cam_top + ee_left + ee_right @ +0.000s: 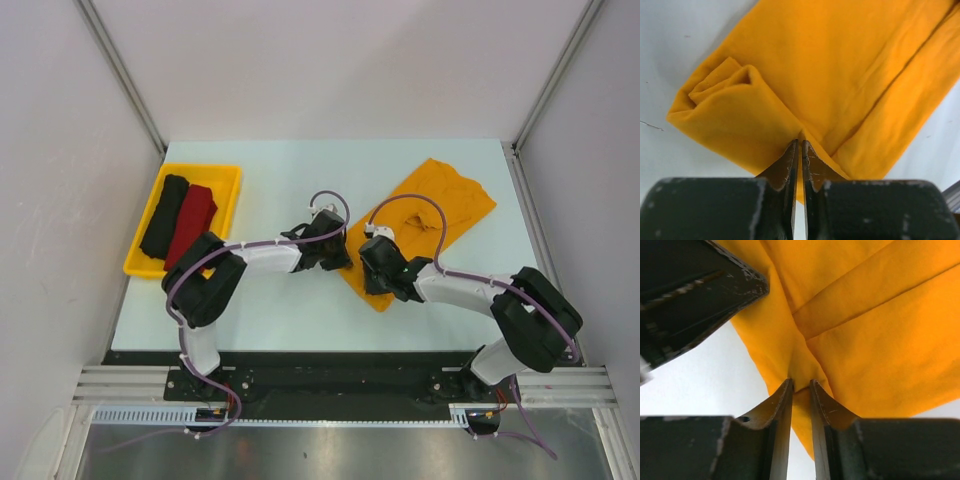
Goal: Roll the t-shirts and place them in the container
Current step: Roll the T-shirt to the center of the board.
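The mustard-orange t-shirt (440, 205) lies folded into a long strip, running diagonally across the right half of the table. Both grippers are at its near-left end. My left gripper (347, 262) is shut on the edge of the cloth (840, 65), its jaws (800, 143) nipping a raised ridge. Beside it, the corner of the strip (720, 85) is turned over in a small fold. My right gripper (370, 275) is slightly open on the same end, with a pleat of the cloth (880, 340) between its jaws (800, 384). A black roll (165, 215) and a dark red roll (192, 225) lie side by side.
A yellow tray (225, 172) at the table's left holds the two rolls. The left gripper's body (690, 295) is close at the upper left in the right wrist view. Grey walls enclose the table on the left, back and right.
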You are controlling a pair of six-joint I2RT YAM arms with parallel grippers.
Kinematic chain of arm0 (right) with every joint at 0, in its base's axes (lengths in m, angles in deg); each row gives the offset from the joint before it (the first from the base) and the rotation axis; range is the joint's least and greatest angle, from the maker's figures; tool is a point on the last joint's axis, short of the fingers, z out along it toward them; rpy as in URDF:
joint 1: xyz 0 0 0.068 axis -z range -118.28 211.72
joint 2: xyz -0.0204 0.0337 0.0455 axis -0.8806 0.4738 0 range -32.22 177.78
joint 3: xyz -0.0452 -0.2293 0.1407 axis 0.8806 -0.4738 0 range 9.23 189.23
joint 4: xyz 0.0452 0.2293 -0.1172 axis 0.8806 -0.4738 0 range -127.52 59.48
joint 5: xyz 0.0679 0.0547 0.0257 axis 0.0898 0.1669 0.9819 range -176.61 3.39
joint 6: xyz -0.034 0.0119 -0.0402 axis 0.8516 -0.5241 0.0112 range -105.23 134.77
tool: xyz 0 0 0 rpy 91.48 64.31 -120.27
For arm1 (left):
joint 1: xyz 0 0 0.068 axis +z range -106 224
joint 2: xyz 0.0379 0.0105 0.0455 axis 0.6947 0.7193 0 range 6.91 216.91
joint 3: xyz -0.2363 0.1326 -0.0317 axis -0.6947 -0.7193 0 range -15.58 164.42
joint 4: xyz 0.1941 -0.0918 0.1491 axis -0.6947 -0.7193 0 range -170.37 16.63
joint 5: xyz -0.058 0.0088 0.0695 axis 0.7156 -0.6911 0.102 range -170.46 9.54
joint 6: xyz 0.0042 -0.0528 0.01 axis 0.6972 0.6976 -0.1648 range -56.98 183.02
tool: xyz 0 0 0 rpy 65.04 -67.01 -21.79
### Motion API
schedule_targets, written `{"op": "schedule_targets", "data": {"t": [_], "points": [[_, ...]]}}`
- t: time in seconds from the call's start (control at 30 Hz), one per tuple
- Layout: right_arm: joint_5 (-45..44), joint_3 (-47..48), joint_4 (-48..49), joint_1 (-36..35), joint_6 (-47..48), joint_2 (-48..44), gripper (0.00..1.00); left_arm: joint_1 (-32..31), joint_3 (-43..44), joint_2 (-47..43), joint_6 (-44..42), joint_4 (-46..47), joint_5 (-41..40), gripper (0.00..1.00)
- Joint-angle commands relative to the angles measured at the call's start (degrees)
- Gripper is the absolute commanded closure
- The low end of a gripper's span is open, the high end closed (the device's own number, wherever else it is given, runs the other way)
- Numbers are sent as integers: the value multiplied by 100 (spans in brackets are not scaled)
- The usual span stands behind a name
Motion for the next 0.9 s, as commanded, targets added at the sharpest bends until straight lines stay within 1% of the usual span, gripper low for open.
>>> {"op": "schedule_targets", "data": {"t": [0.0, 0.2, 0.3, 0.53, 0.67, 0.73, 0.87], "points": [[-91, -41, -369, -3, -85, -508, 72, -11, 91, 172, 90, 109, 34, 91], [-503, -76, -1010, -293, -287, -948, 71, -11, 109, 181, 72, 47, -10, 91], [-636, -216, -1160, -381, -428, -1062, 72, -11, 126, 163, 63, 30, -27, 91], [-776, -752, -1073, -443, -718, -975, 79, -11, 153, 189, 63, 4, -27, 91], [-724, -841, -968, -451, -744, -869, 82, -11, 144, 207, 54, -23, -27, 91], [-732, -841, -994, -469, -736, -991, 83, -11, 144, 189, 54, -49, -27, 91], [-1048, -744, -1335, -697, -709, -1571, 78, -11, 170, 163, 54, -75, -27, 90]]}}
